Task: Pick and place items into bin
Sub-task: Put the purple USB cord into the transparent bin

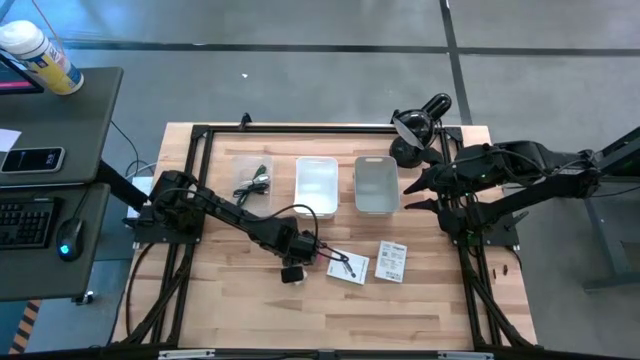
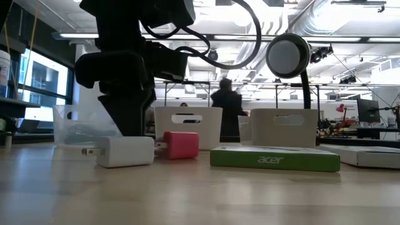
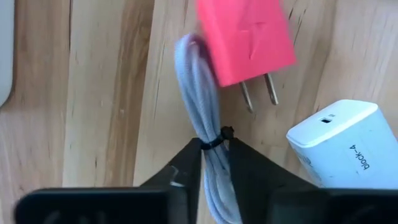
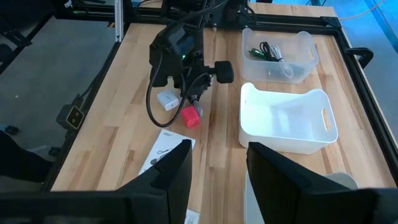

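Note:
A coiled light-grey cable [image 3: 198, 81], bound by a black tie, lies on the wooden table beside a pink charger plug [image 3: 245, 37] and a white charger block [image 3: 345, 146]. My left gripper [image 3: 214, 146] stands over them, pointing down and shut on the cable. In the low view the pink plug [image 2: 181, 145] and white block [image 2: 125, 151] rest on the table under that arm. My right gripper [image 4: 219, 155] hovers open above the table's right side [image 1: 420, 190], holding nothing. Two white printed cards [image 1: 347, 264] [image 1: 392, 261] lie flat near the left gripper [image 1: 297, 262]. My left gripper pinches the cable bundle between its two fingers, just beside the black tie [image 3: 214, 163]. The fingers come from above, pointing down, and lie across the strands. The cable's far loop [image 3: 186, 56] lies on the table next to the pink plug.
A white bin [image 1: 317, 185] and a grey bin [image 1: 377, 185] stand side by side at the table's far middle. A clear container [image 1: 253, 183] with a black cable sits to their left. A green-edged packet [image 2: 275, 157] lies in the low view. A black lamp [image 1: 420, 125] stands at the far right.

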You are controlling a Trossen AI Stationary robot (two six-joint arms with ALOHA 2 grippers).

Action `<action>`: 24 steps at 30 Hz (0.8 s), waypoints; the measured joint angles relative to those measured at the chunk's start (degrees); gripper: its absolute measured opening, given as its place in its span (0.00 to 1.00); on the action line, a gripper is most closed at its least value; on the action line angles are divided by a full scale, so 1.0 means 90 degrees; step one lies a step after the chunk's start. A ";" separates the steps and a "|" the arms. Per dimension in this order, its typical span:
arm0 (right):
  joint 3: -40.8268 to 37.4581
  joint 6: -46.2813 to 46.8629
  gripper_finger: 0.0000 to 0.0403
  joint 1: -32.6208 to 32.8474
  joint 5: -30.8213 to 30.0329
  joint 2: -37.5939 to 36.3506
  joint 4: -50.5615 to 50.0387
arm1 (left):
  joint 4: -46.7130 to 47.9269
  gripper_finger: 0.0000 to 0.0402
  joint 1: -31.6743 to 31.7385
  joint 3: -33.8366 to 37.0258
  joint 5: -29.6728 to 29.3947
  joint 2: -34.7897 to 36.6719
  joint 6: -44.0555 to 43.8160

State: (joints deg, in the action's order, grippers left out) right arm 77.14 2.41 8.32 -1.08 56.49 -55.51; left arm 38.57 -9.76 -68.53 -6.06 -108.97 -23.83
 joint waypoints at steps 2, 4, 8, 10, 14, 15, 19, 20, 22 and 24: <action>0.0000 0.0004 0.36 0.0000 -0.0002 0.0000 0.0000 | 0.0005 0.10 0.0000 0.0000 -0.0026 0.0000 0.0000; 0.0000 0.0013 0.36 -0.0001 -0.0002 0.0000 0.0000 | 0.0017 0.04 0.0001 0.0000 -0.0057 0.0004 0.0006; 0.0000 0.0037 0.36 0.0000 -0.0002 0.0000 0.0000 | 0.0024 0.02 0.0000 0.0000 -0.0068 0.0010 0.0053; 0.0000 0.0037 0.36 0.0000 -0.0002 0.0000 0.0000 | 0.0031 0.05 0.0000 0.0000 -0.0066 0.0010 0.0011; 0.0000 0.0037 0.36 0.0000 -0.0002 0.0000 0.0000 | 0.0049 0.10 0.0000 0.0000 -0.0061 0.0010 -0.0045; 0.0000 0.0039 0.36 0.0000 -0.0002 0.0000 0.0000 | 0.0049 0.11 0.0000 0.0000 -0.0038 0.0010 -0.0045; 0.0000 0.0037 0.36 -0.0001 -0.0002 0.0000 0.0000 | 0.0046 0.17 0.0000 0.0004 -0.0017 0.0007 -0.0046; 0.0000 0.0037 0.36 -0.0001 -0.0002 0.0000 0.0000 | 0.0046 0.19 0.0000 0.0005 -0.0017 0.0007 -0.0046; 0.0000 0.0039 0.36 -0.0002 -0.0002 0.0000 0.0000 | 0.0040 0.22 0.0000 0.0005 -0.0015 0.0005 -0.0016; 0.0000 0.0037 0.36 0.0000 -0.0002 0.0000 0.0000 | 0.0039 0.26 0.0000 0.0005 -0.0015 0.0005 0.0000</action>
State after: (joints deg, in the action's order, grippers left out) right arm 77.14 2.74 8.31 -1.10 56.49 -55.51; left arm 38.92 -9.76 -68.49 -6.20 -108.92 -23.83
